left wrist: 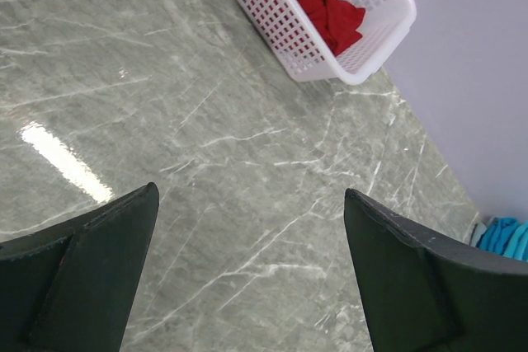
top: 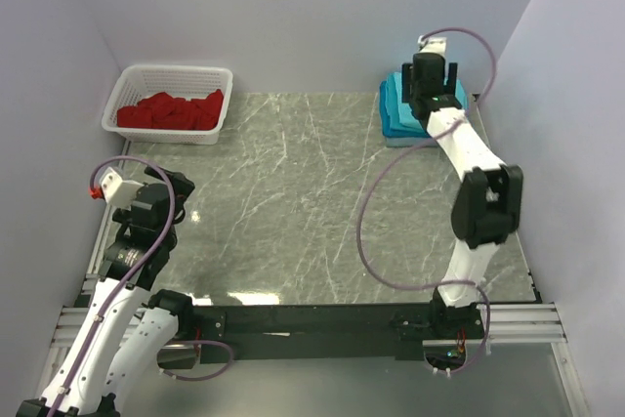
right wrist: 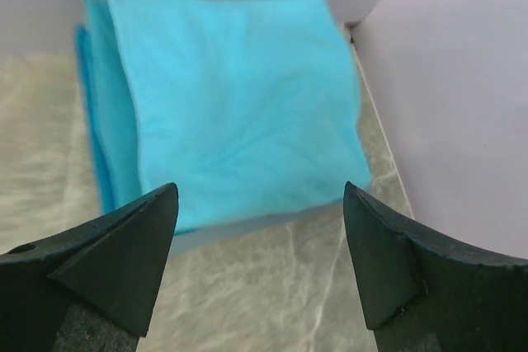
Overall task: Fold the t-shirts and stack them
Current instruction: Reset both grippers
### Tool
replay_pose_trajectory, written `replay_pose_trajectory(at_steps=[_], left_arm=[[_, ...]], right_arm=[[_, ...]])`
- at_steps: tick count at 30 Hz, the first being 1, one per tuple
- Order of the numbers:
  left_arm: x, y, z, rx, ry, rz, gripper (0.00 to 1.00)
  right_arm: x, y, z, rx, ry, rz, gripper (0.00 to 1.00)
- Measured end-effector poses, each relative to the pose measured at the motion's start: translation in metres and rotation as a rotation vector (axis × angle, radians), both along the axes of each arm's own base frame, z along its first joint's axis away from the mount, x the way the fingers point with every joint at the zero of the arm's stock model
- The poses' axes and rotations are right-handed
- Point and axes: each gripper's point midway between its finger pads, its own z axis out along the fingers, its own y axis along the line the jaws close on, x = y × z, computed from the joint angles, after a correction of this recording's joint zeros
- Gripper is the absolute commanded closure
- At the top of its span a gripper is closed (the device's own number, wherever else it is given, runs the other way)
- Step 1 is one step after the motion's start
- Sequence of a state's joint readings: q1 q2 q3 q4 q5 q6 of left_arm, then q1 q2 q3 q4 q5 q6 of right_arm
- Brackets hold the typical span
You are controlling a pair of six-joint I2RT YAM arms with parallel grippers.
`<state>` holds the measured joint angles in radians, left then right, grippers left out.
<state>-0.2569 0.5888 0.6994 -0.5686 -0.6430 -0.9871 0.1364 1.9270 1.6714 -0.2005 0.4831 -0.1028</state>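
1. A stack of folded turquoise t-shirts (right wrist: 239, 96) sits at the far right corner of the grey marbled desk (top: 293, 192), close to both walls. The top one lies flat and roughly square, and the edges of the others show along its left side.
2. The right arm reaches out to that corner. The right hand (right wrist: 260, 191) is released, fingers spread wide with nothing between them. It hovers higher than the stack, clear of the fabric.
3. The left hand (left wrist: 252, 195) is also released, fingers wide apart and holding nothing. It hangs over bare desk on the near left side, well apart from the t-shirts.
4. A white lattice basket (top: 176, 70) stands at the far left of the desk, with crumpled red cloth (top: 171, 111) inside it.
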Motion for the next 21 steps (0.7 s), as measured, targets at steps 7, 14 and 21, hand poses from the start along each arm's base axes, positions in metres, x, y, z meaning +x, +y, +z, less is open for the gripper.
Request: replay_pose_trajectory(at_steps=[7,14,21], left_arm=[[0.012,-0.008,0.005,-0.005,-0.022,-0.031,0.01],[0.023,-0.018,-0.004,-0.007,0.014,-0.078,0.01],[0.024,-0.031,0.012,-0.043,-0.086,-0.157,0.01]], right_arm=[[-0.085,0.016,0.096,0.232,-0.271,0.028,0.13],[-0.156,0.041,0.057,0.459,-0.295,0.125,0.13],[-0.201,0.051,-0.001,0.581,-0.258,0.145,0.11]])
